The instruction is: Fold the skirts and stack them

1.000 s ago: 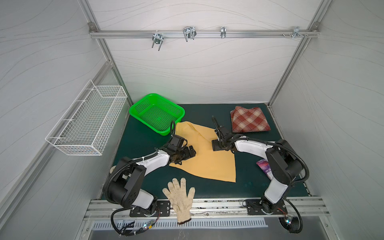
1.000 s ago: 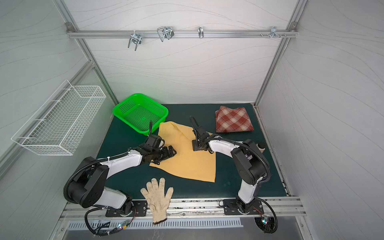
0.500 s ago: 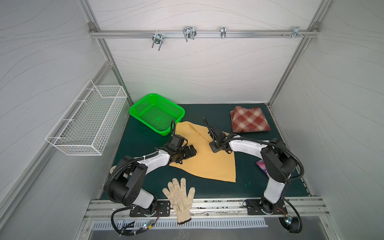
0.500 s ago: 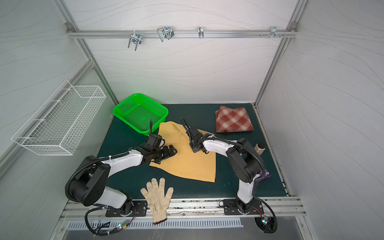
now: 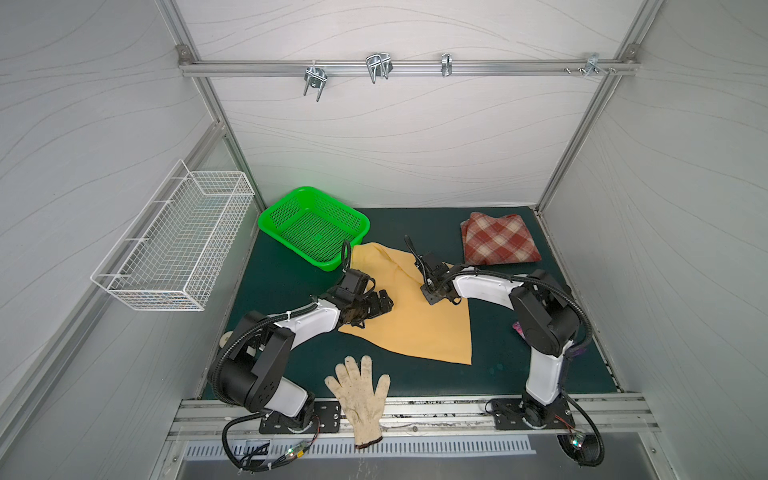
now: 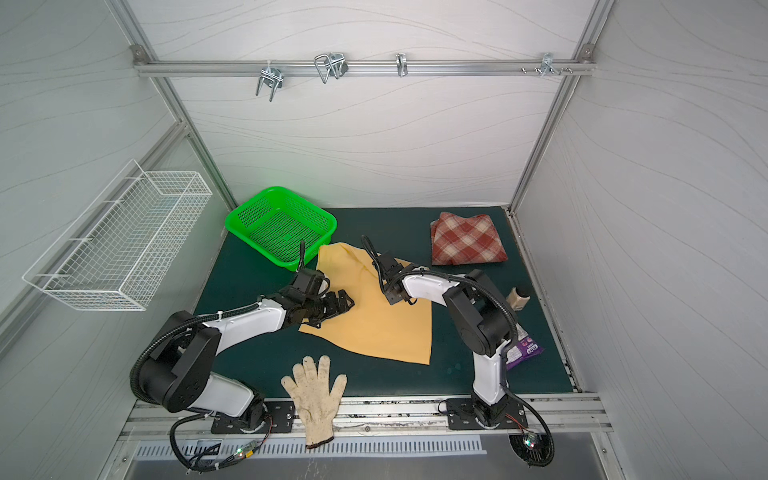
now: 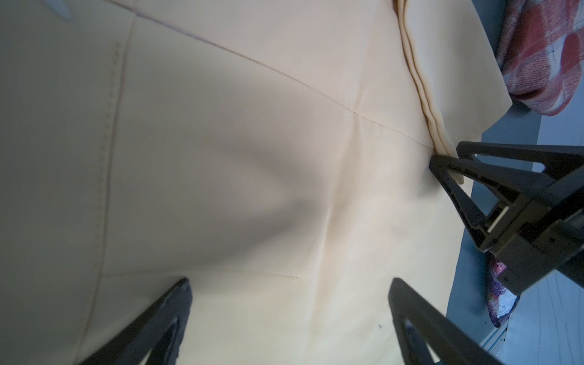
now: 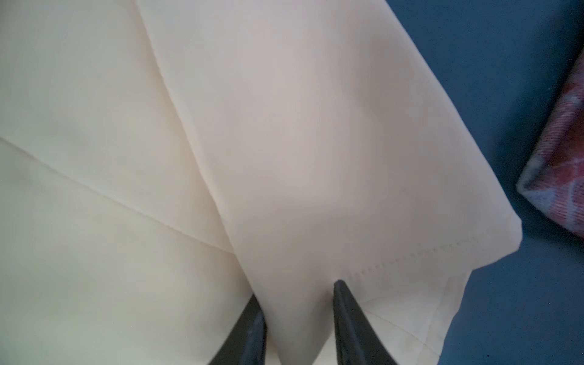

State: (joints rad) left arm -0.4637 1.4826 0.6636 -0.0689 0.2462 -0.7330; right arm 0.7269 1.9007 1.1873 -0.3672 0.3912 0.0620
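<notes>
Both top views: left pincer [image 5: 376, 305] spread wide, low over the yellow skirt [image 5: 415, 328] lying flat beneath it. Right pincer [image 6: 392, 299] tips down on the same skirt. Plaid skirt [image 5: 498, 243] folded, beyond the right pincer and apart from it. Left wrist view: yellow cloth fills the space between the wide-set fingers [image 7: 164, 313]. Right wrist view: fingers [image 8: 350, 316] set narrow about a raised fold of the yellow skirt; clamped or not, cannot tell.

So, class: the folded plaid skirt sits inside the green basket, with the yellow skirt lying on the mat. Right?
No. Both top views show the rust-red and cream plaid skirt on the dark green mat, outside the green plastic basket. The mustard-yellow skirt does lie on the mat.
</notes>
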